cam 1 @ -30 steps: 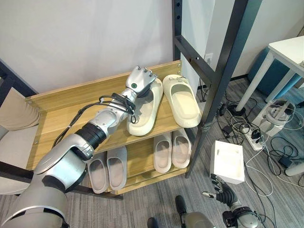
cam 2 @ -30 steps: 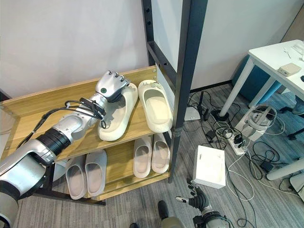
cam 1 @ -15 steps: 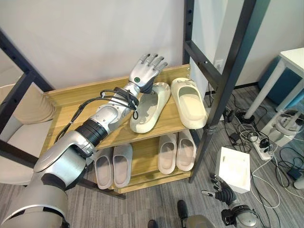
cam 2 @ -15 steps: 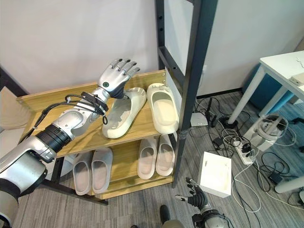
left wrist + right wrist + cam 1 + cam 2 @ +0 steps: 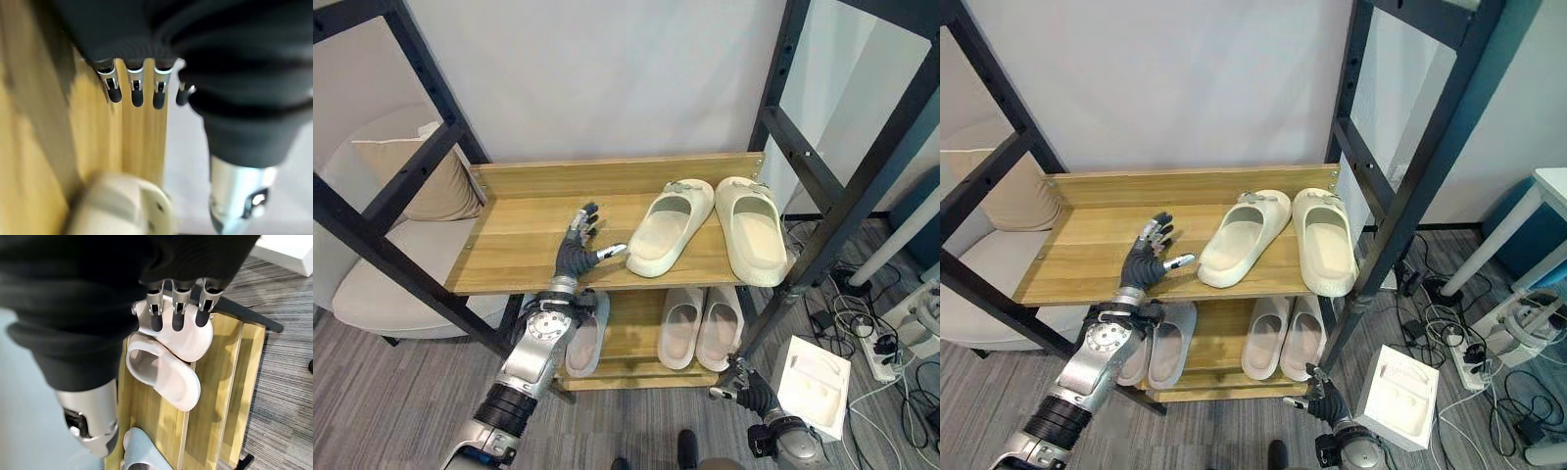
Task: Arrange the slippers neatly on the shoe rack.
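Shoe rack [image 5: 509,235]; cream slippers [image 5: 671,225] askew

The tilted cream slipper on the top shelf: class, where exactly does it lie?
In the left eye view the tilted cream slipper lies on the top shelf, right of centre, beside the straight cream slipper, its heel near the open left hand.

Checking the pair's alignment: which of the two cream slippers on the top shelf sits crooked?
The left cream slipper, the one nearer the left hand: it lies angled, heel swung left, while the right cream slipper points straight back.
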Available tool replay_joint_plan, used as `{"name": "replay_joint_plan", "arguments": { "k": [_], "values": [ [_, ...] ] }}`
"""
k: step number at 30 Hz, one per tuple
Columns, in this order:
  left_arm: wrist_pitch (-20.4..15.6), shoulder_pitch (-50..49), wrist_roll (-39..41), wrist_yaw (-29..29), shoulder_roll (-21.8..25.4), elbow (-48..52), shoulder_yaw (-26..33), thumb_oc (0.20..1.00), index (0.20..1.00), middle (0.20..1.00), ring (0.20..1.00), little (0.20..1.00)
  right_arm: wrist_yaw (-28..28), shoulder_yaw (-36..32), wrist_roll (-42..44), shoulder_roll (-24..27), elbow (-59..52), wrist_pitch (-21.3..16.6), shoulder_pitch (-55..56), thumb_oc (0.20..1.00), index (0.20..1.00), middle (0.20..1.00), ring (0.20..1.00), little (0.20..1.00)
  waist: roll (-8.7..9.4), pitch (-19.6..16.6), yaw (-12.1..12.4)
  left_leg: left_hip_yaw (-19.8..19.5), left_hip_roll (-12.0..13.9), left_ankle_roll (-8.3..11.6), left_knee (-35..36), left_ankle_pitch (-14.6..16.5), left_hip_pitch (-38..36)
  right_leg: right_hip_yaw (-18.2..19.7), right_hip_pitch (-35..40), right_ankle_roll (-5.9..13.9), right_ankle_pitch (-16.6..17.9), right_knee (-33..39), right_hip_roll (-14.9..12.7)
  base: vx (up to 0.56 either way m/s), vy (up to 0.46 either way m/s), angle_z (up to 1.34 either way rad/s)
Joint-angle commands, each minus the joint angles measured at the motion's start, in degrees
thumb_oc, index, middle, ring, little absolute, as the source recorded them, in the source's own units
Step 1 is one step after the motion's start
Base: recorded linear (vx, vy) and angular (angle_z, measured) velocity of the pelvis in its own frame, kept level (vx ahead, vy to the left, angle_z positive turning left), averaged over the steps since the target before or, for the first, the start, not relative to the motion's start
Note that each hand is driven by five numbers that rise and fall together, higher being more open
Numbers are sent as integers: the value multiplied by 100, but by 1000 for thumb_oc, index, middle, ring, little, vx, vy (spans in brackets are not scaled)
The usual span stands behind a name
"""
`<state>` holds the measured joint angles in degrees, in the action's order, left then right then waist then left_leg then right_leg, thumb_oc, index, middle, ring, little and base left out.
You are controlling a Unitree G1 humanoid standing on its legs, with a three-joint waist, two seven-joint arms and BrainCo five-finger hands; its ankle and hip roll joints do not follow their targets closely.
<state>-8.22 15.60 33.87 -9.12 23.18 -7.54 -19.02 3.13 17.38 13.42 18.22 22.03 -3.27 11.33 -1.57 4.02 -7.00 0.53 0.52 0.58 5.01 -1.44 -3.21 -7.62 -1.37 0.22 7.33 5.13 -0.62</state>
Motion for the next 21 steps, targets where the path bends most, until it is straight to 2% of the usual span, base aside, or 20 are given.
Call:
{"name": "replay_joint_plan", "arguments": {
  "k": [1,2,5,9,12,15,16,17,18,20,21],
  "values": [
    [-56,1144,1393,312,155,-463,-123,1000,1000,1000,1000,1000,-3,21,-141,167,-198,-48,-67,1000,1000,1000,1000,1000,58,0,-171,120,-11,-68,-1,775,-104,71,641,286,-1405,-13,-14,-16,39,-8],
    [12,1139,2016,300,4,-415,-241,1000,1000,1000,1000,1000,-9,108,-172,176,-187,3,-78,1000,1000,1000,1000,1000,69,-16,-192,144,-10,-72,-1,784,-98,88,627,296,-1393,-13,-17,-17,38,-5],
    [79,1153,2499,295,-181,-239,-482,1000,1000,1000,1000,1000,-6,209,-165,189,-158,65,-125,1000,1000,1000,1000,1000,70,-25,-222,165,-10,-83,-1,790,-94,120,609,304,-1389,-13,-16,-3,27,-8],
    [170,1561,2596,156,-679,-240,-1047,1000,1000,1000,1000,1000,4,463,-84,165,-96,162,-262,1000,1000,1000,1000,1000,58,-33,-294,212,-8,-95,-1,808,-117,169,608,315,-1396,-13,-26,-3,26,-7],
    [10,1692,1369,-369,-791,-436,-807,1000,1000,1000,1000,1000,103,486,-14,79,-17,55,-303,1000,1000,1000,1000,1000,80,-35,-263,201,-17,-101,-1,801,-128,168,620,298,-1407,-13,-28,-6,2,-2],
    [-325,1685,110,-1119,-723,-425,-303,1000,1000,1000,1000,1000,262,465,-36,-11,145,-130,-370,1000,1000,1000,1000,1000,130,-13,-199,137,-27,-91,-1,781,-123,113,645,277,-1420,-13,-30,0,0,0],
    [-432,1647,-172,-1192,-638,-202,-220,1000,1000,1000,1000,1000,303,454,-35,2,166,-189,-389,1000,1000,1000,1000,1000,141,-2,-183,123,-28,-88,-1,777,-122,98,649,277,-1419,-13,-31,-21,6,4],
    [-656,1409,-478,-1058,-433,474,-65,1000,1000,1000,1000,1000,313,438,-3,22,203,-303,-419,1000,1000,1000,1000,1000,171,18,-122,102,-29,-81,-1,774,-107,74,649,281,-1414,-13,-32,-5,12,5],
    [-721,1321,-611,-928,-341,698,-45,1000,1000,1000,1000,1000,307,428,21,28,215,-336,-416,1000,1000,1000,1000,1000,184,19,-100,98,-28,-83,-1,774,-104,71,648,282,-1411,-13,-33,6,31,5],
    [-856,954,-426,-211,-36,1808,-215,1000,1000,1000,1000,1000,216,401,38,3,293,-341,-389,1000,1000,1000,1000,1000,195,29,-6,82,-29,-91,-1,784,-97,52,647,295,-1400,-13,-42,17,34,20],
    [-824,734,-361,434,297,2445,-417,1000,1000,1000,1000,1000,131,394,27,-49,339,-320,-393,1000,1000,1000,1000,1000,201,24,57,68,-34,-94,-1,799,-92,39,646,306,-1399,-13,-40,26,27,22]
  ]
}}
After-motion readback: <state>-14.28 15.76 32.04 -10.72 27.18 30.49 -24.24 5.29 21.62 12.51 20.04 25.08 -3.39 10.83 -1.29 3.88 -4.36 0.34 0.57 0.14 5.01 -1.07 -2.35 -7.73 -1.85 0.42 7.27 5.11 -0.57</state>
